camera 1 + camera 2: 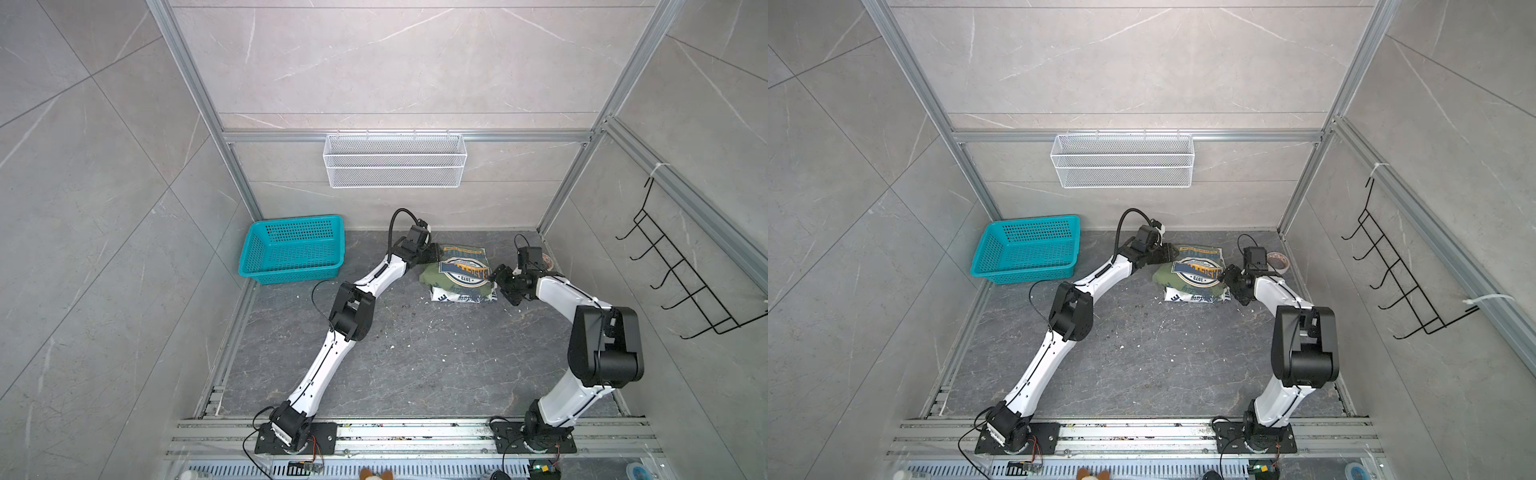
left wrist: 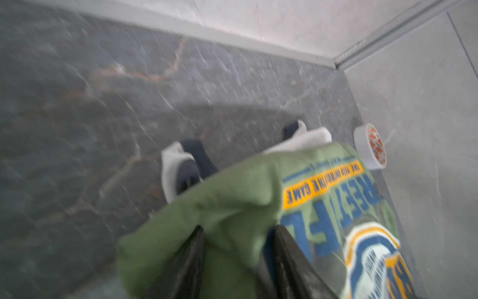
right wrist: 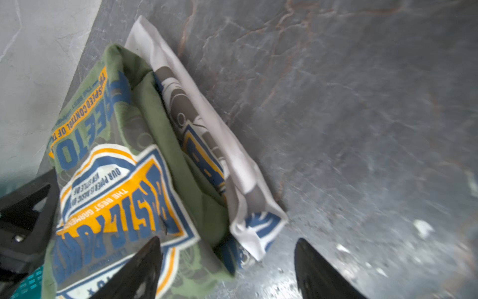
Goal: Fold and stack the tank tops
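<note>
Green top (image 1: 465,272) lies on white top (image 1: 461,297), near centre in both top views. Left gripper (image 2: 239,229) straddles green cloth, grip unclear. Right gripper (image 3: 227,239) jaws are spread wide.

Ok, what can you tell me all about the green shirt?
The green tank top is soft olive cloth, folded into a lumpy bundle, with a round blue, yellow and white badge print facing up. It lies on the folded white tank top, near the back wall. The left end effector straddles a bunched edge.
</note>
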Robot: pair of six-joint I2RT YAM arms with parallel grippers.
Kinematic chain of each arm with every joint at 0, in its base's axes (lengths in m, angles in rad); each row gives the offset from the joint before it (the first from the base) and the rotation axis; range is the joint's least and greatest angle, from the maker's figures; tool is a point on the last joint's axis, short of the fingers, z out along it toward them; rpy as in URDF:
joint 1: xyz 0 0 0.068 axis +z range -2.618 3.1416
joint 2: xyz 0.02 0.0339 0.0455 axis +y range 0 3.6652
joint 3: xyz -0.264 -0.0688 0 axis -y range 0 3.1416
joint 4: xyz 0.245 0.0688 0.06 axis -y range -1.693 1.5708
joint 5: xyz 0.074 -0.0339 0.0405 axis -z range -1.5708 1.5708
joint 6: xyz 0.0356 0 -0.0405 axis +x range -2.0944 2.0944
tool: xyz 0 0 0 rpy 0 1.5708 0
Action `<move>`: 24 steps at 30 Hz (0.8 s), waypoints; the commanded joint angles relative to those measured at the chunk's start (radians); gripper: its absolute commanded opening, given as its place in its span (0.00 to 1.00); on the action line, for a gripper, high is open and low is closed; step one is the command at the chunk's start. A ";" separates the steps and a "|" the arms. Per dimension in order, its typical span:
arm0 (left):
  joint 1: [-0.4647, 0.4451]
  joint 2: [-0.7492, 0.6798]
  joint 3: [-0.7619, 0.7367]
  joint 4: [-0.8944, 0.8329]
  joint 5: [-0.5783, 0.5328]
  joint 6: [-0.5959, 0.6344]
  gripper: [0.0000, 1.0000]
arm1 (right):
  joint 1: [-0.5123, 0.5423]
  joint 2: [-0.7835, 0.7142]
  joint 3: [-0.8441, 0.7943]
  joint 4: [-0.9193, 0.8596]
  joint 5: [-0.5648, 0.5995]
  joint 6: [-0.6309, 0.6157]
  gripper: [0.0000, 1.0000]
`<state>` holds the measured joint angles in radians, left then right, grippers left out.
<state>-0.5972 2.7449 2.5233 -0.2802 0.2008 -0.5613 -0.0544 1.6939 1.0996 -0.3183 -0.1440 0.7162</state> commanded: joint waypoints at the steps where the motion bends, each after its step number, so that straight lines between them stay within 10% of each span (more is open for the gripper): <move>1: 0.042 -0.041 0.059 -0.058 -0.035 0.063 0.58 | 0.004 -0.092 -0.026 -0.064 0.121 -0.035 0.84; 9: 0.042 -0.539 -0.399 -0.088 -0.149 0.194 0.99 | 0.014 -0.263 -0.180 0.110 0.429 -0.147 0.99; 16: 0.096 -1.053 -1.262 0.229 -0.463 0.323 1.00 | 0.109 -0.220 -0.278 0.318 0.509 -0.426 1.00; 24: 0.320 -1.354 -1.823 0.494 -0.678 0.471 1.00 | 0.233 -0.286 -0.482 0.686 0.511 -0.695 1.00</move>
<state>-0.3424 1.4551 0.8192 0.0586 -0.3679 -0.1795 0.1741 1.4517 0.6579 0.1993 0.3687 0.1532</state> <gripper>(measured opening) 0.995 0.990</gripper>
